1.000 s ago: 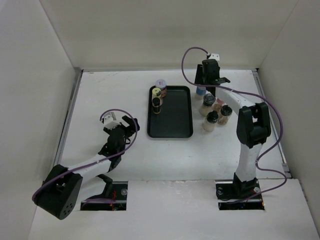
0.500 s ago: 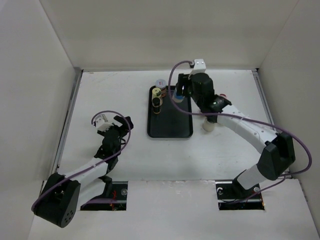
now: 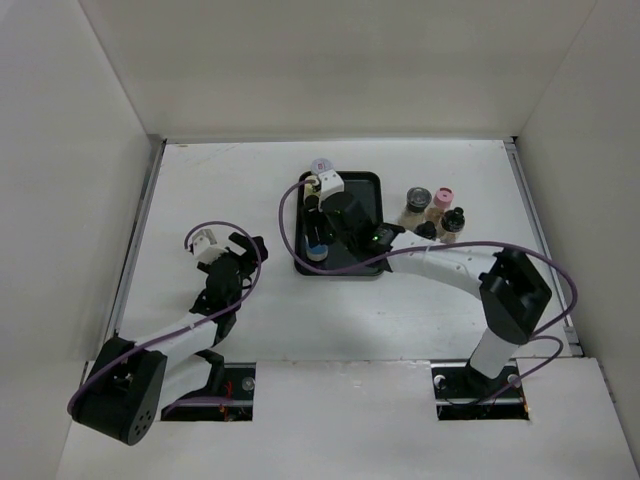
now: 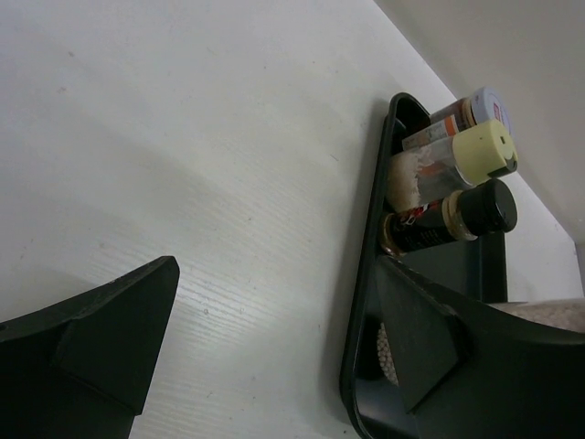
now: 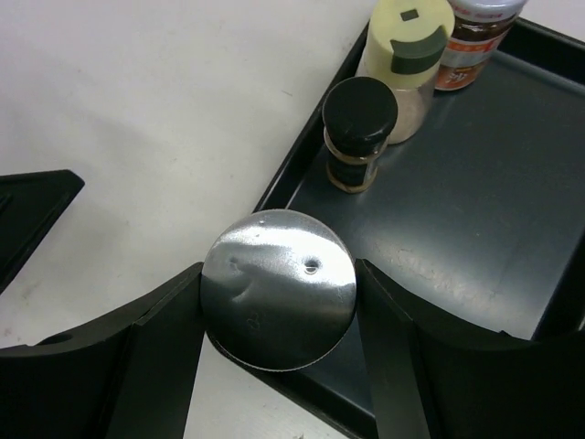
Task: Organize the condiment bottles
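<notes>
Four condiment bottles [image 3: 313, 184] are shown at the black tray [image 3: 362, 240], with four loose bottles [image 3: 443, 196] grouped on the white worktop [image 3: 220, 180] to its right.

The worktop is matt white with a faint streaked grain and is enclosed on three sides by plain pale walls [image 3: 320, 70]. The tray is a shallow rectangle with rounded corners, dark and smooth with a dull sheen. The right pincer [image 5: 279, 311] is clamped on a round bottle with a dented silvery foil top [image 5: 279, 288], at the tray's near left corner. Whether it rests on the tray floor cannot be told. Along the left rim a black-capped bottle [image 5: 359, 128], a yellow-capped jar [image 5: 407, 46] and an orange-labelled jar [image 5: 471, 32] are lined up. The left pincer [image 4: 276, 270] is spread apart above bare worktop left of the tray.
</notes>
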